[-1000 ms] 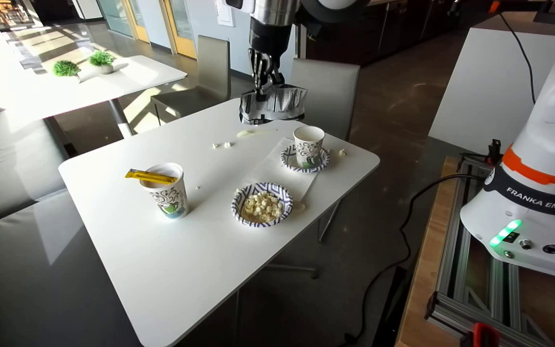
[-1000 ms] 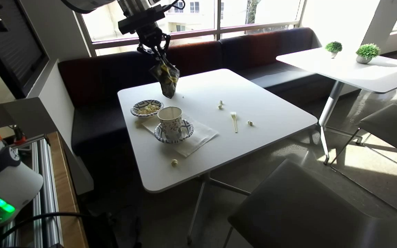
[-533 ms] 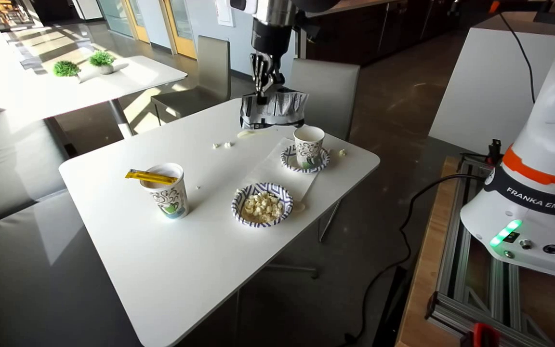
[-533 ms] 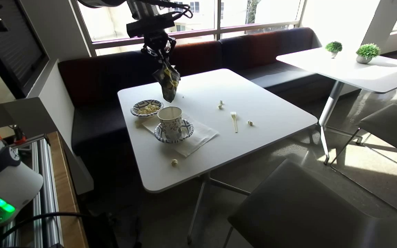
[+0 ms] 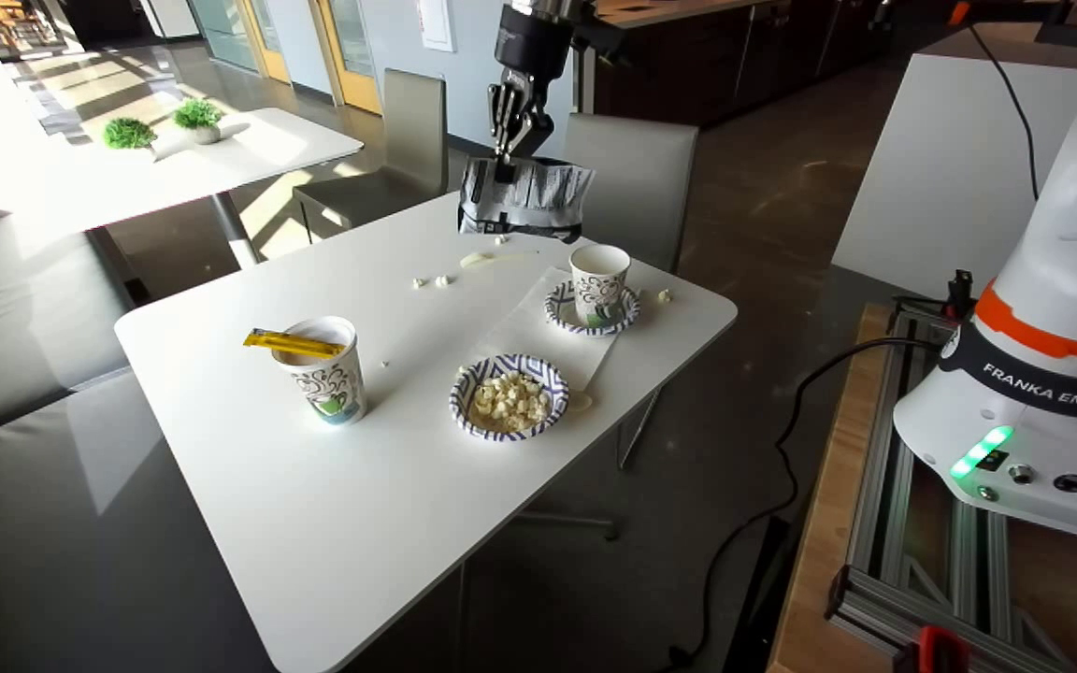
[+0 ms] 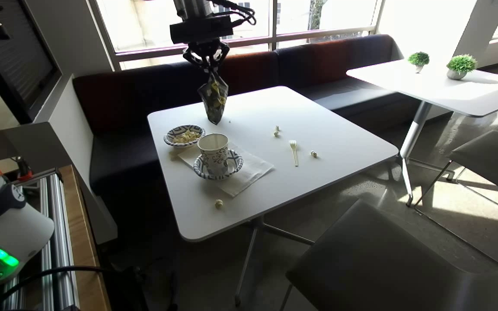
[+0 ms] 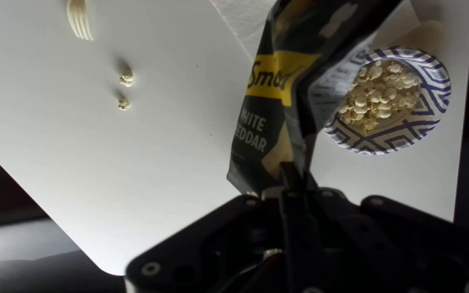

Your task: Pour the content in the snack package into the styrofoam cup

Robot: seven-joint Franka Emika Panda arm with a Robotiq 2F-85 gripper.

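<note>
My gripper (image 5: 504, 172) is shut on one end of the snack package (image 5: 543, 201), a dark foil pouch with yellow print. It hangs below the fingers, high over the table, and shows in the other views too (image 6: 214, 100) (image 7: 259, 122). In the wrist view the fingers (image 7: 295, 177) pinch the pouch; I cannot tell if it is open. A patterned cup (image 5: 599, 279) stands upright in a paper bowl (image 5: 630, 316), apart from the package. This cup also shows in an exterior view (image 6: 214, 153). Another patterned cup (image 5: 328, 383) holds a yellow stick packet (image 5: 294, 343).
A paper bowl (image 5: 552, 376) of popcorn stands near the table edge. A napkin (image 6: 249, 172) lies under the cup's bowl. A pale fork (image 6: 294, 153) and loose popcorn pieces (image 6: 276, 134) lie on the table (image 5: 314, 514). Chairs (image 5: 632, 178) stand at the table's side.
The arm has swung more upright. The gripper, still holding the package, dipped slightly and then rose. A popcorn piece now shows just under the package.
</note>
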